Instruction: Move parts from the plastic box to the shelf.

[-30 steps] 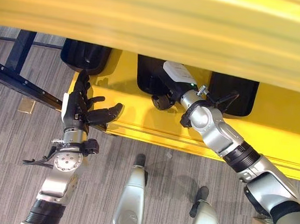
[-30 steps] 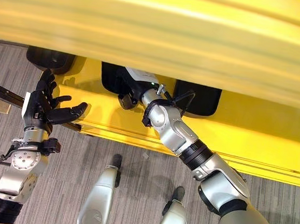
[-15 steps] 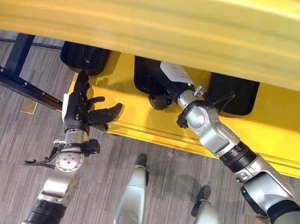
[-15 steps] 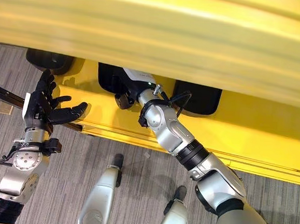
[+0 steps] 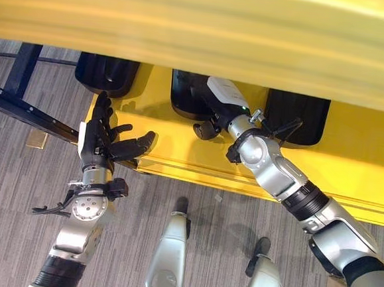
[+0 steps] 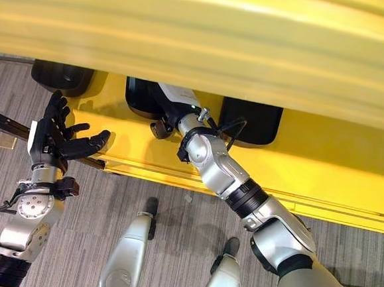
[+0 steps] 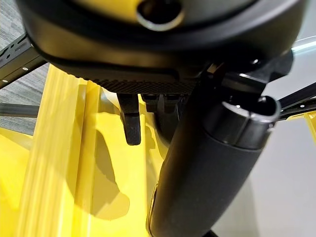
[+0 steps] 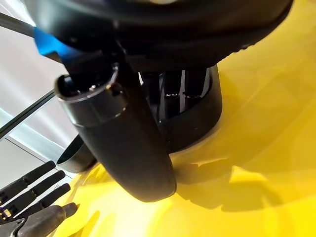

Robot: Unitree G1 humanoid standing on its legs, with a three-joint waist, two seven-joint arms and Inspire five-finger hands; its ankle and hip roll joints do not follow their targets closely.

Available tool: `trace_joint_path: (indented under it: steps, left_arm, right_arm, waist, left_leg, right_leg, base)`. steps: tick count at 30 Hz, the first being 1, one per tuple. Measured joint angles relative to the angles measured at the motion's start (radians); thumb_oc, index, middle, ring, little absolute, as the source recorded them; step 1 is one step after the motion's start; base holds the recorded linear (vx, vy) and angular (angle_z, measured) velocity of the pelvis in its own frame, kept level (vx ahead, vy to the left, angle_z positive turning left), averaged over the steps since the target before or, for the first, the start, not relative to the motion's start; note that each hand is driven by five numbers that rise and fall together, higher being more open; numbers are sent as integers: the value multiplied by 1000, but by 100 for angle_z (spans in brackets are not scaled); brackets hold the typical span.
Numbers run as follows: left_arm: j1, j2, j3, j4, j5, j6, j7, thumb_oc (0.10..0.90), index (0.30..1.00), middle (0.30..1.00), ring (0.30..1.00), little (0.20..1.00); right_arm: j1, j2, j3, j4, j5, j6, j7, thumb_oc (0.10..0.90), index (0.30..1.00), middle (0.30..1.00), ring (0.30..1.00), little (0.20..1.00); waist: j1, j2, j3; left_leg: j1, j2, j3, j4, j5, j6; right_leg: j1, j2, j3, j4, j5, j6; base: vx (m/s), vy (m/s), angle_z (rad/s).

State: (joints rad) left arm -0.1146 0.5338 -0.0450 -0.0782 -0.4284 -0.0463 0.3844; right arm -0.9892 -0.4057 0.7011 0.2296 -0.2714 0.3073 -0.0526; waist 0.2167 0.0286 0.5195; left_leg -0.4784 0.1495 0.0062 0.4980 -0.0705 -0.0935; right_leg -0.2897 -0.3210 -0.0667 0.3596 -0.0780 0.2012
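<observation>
Three black bins stand in a row on the yellow shelf: one at the left (image 5: 107,74), one in the middle (image 5: 184,98), one at the right (image 5: 302,119). My right hand (image 5: 211,117) reaches in from the right and has its fingers in the middle black bin (image 8: 210,116), with its thumb (image 8: 123,138) held out in front of it. My left hand (image 5: 100,139) is open at the shelf's front left corner, fingers spread and thumb pointing right over the rim (image 7: 54,148). It holds nothing.
A broad yellow edge (image 5: 201,31) spans the top of the view and hides the back of the bins. A dark metal frame bar (image 5: 22,107) runs across the carpet to the left. A small wooden block (image 5: 34,139) lies on the floor beside it.
The view has shifted slightly. My right hand stays in the middle black bin, its fingers opening, and my left hand stays open at the corner.
</observation>
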Motion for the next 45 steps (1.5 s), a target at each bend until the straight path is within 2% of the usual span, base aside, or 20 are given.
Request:
trace_joint_path:
  steps: [11, 22, 24, 34, 37, 41, 45]
  left_arm:
    - [7, -6, 1, 1, -1, 2, 1, 900, 1000, 1000, 1000, 1000]
    - [16, -12, -12, 1, -3, 3, 1, 900, 1000, 1000, 1000, 1000]
    - [17, -12, -11, 0, -3, 3, 2, 900, 1000, 1000, 1000, 1000]
    - [20, -39, -8, 4, 0, 2, 5, 900, 1000, 1000, 1000, 1000]
    - [21, -41, -7, 4, 0, 1, 9, 900, 1000, 1000, 1000, 1000]
    - [23, -46, -11, 4, 1, 2, 19, 900, 1000, 1000, 1000, 1000]
    - [24, -46, -12, 4, 0, 2, 19, 900, 1000, 1000, 1000, 1000]
  right_arm:
    - [0, -14, -4, -37, -2, 21, 49, 900, 1000, 1000, 1000, 1000]
    - [6, -55, 7, -80, 0, 19, 88, 900, 1000, 1000, 1000, 1000]
    - [8, -75, 31, -144, 0, 25, 103, 900, 1000, 1000, 1000, 1000]
    - [9, -79, 33, -257, 1, 14, 104, 900, 1000, 1000, 1000, 1000]
    - [9, -81, 31, -269, 1, -24, 96, 900, 1000, 1000, 1000, 1000]
    - [12, -80, 30, -325, 1, -26, 95, 900, 1000, 1000, 1000, 1000]
    - [14, -74, 21, -355, 0, -28, 95, 900, 1000, 1000, 1000, 1000]
  waist:
    - [-15, 5, 0]
    - [-25, 28, 2]
    - [-23, 30, 3]
    - [-23, 33, 4]
    - [-24, 34, 4]
    - [-27, 47, 6]
    - [-27, 48, 7]
  left_leg:
    - [0, -13, 0, 3, 5, 5]
    - [5, -13, 1, -2, 7, 8]
    - [6, -14, 2, -3, 8, 8]
    - [12, -16, 17, -11, 9, 8]
    - [12, -17, 17, -15, 8, 6]
    - [12, -19, 16, -14, 11, 10]
    - [13, -21, 16, -10, 13, 12]
  right_leg:
    - [-15, -15, 1, 47, -13, 11]
    - [-18, -16, 5, 52, -17, 7]
    - [-19, -16, 8, 51, -18, 9]
    - [-39, -20, 30, 72, -25, 8]
    - [-48, -20, 33, 79, -26, 8]
    - [-49, -20, 36, 78, -26, 8]
    - [-48, -20, 37, 79, -24, 10]
  base:
    - [17, 9, 2]
    - [0, 0, 0]
    - [0, 0, 0]
    - [-1, 12, -3]
    - [2, 25, -4]
    - [1, 6, -1]
    - [-5, 24, 0]
